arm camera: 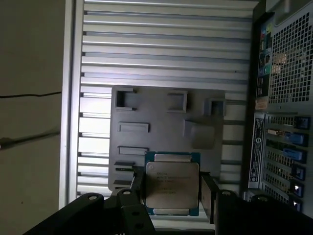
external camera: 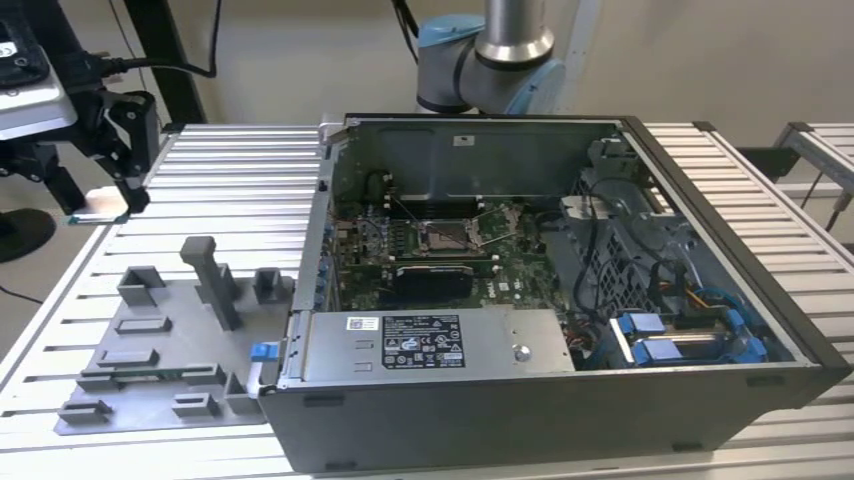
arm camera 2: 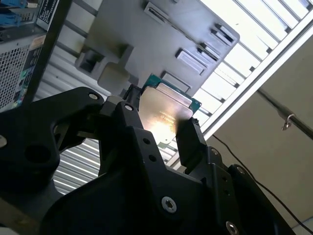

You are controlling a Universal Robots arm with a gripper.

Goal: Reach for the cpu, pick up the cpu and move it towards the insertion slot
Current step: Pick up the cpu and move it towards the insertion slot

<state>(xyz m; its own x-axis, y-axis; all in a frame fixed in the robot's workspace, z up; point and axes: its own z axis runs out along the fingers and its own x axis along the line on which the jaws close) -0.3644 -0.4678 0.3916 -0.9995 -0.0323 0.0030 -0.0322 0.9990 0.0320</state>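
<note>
The cpu (arm camera: 172, 185) is a flat square chip with a silvery top and a green edge. My gripper (arm camera: 173, 190) is shut on it, one black finger on each side. In the second wrist view the cpu (arm camera 2: 164, 108) shows in the same hold of the gripper (arm camera 2: 159, 118). In the exterior view the gripper (external camera: 100, 200) hangs at the far left, above the table's left edge, with the pale cpu (external camera: 100, 212) at its tips. The insertion slot (external camera: 447, 237), a silver-framed socket, lies on the green board inside the open computer case (external camera: 561, 410), well to the exterior view's right of the gripper.
A grey plastic tray (external camera: 147, 375) with recesses and upright posts lies on the slatted metal table (external camera: 240, 180) beside the case. The tray (arm camera: 161, 122) lies below the held chip in both wrist views. The case walls, a black block and cables surround the socket.
</note>
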